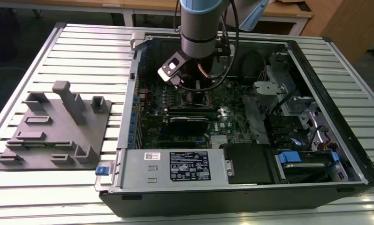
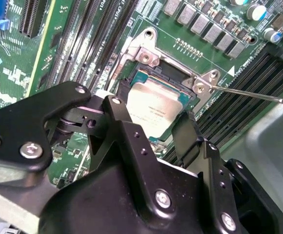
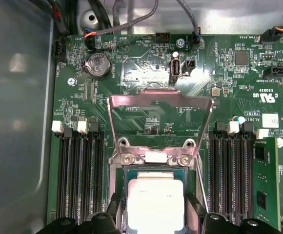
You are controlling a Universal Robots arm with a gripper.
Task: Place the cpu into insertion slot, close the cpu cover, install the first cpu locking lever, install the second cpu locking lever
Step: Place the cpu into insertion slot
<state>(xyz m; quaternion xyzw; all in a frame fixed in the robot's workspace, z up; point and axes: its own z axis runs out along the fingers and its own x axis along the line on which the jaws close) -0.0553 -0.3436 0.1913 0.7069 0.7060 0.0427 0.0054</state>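
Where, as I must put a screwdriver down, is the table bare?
The table is bare beyond and before the grey fixture plate, at the exterior view's left of the computer case. Inside the case, around the arm, it's crowded.

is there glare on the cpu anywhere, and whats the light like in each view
First wrist view: the cpu top is washed out near white, and the raised cpu cover has a pinkish sheen; second wrist view: the cpu is bright but its print shows faintly; exterior view: the table slats gleam while the case interior sits dim.
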